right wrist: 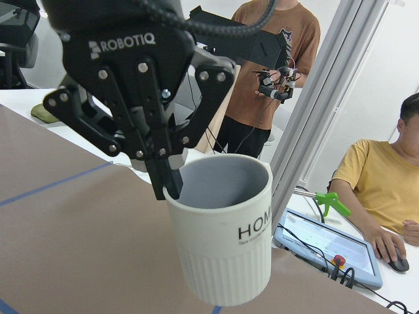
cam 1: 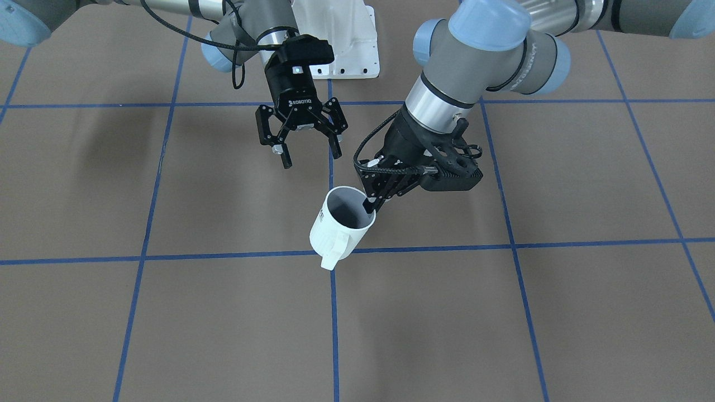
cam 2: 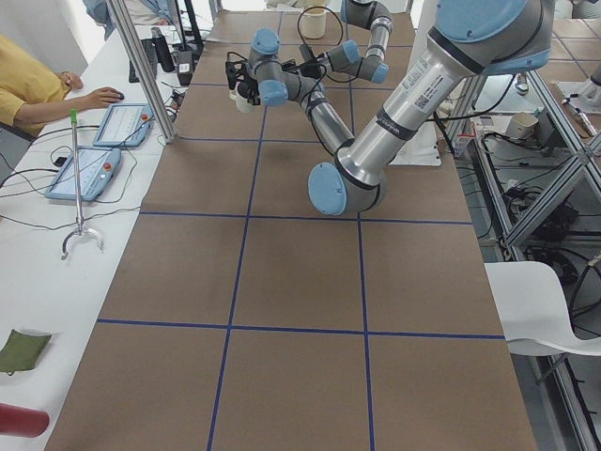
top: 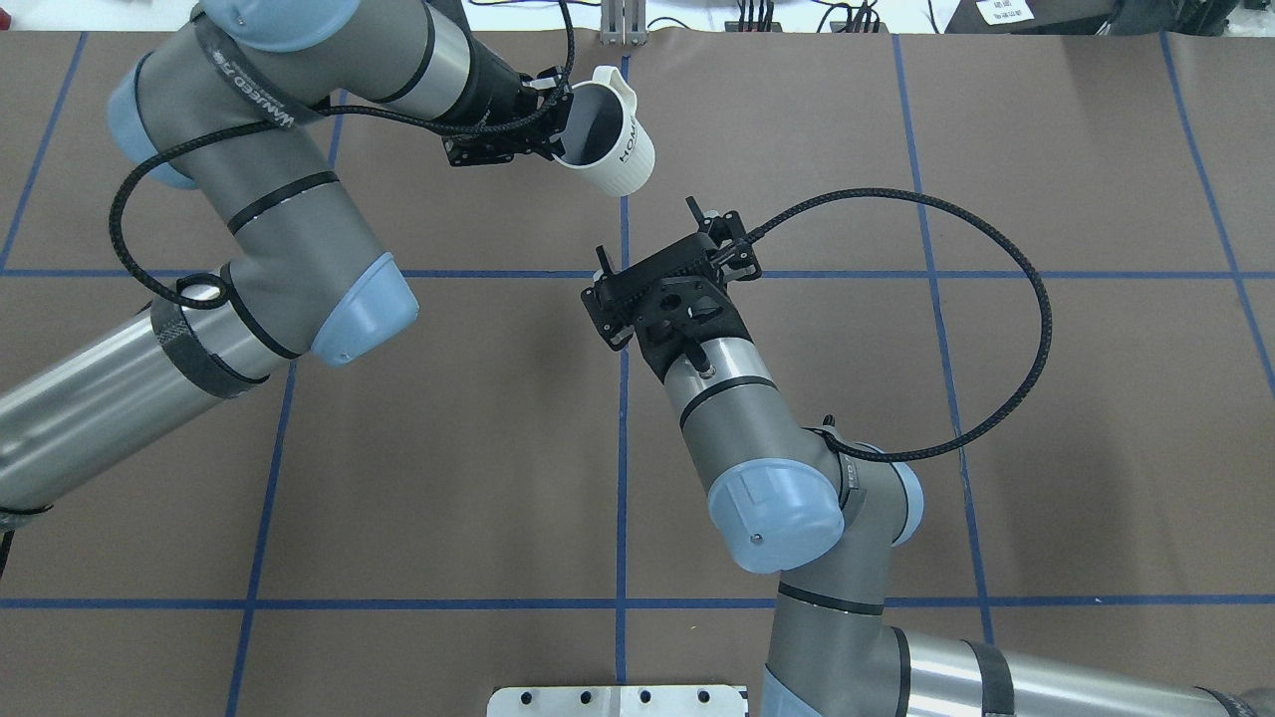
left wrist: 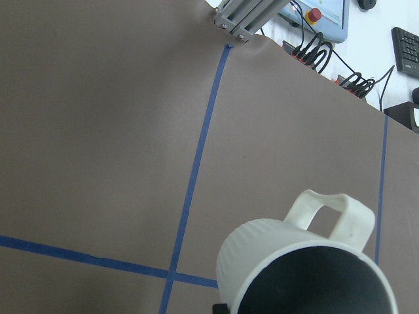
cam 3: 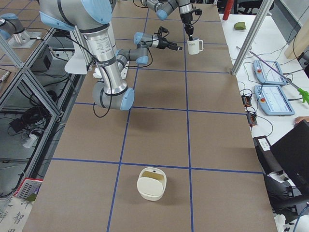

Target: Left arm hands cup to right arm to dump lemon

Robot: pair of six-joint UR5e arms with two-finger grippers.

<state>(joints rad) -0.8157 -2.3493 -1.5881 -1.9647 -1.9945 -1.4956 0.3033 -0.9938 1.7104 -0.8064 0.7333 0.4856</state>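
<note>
Brown table [top: 1096,448], marked into big squares by blue tape, fills every view. Desks and people show beyond its far edge.

The left arm [top: 289,229] reaches in from the robot's left with its elbow bent and its wrist stretched forward toward the middle line. The right arm [top: 737,418] comes up from the robot's base with its forearm angled forward and its wrist aimed at the cup. With both wrists this near each other, a misjudged approach could knock the grippers together.

A cream tub [cam 3: 152,183] sits well apart, toward the table's right end.

The cup [cam 1: 329,231], a white ribbed mug with dark lettering, hangs tilted near the middle line on the far side of the table. It seems to be clear of the surface. Its handle [cam 1: 333,254] faces away from the robot. No lemon can be made out in the grey inside.

The left gripper [cam 1: 370,205] pinches only the rim, one finger inside and one outside. That is a thin hold. A nudge from the other gripper could twist the mug loose, or tip it and spill its load early.

The right gripper [cam 1: 311,156] is spread wide and empty, near the cup but not touching it. If the left lets go before the right has clamped the wall, the mug would likely drop.
</note>
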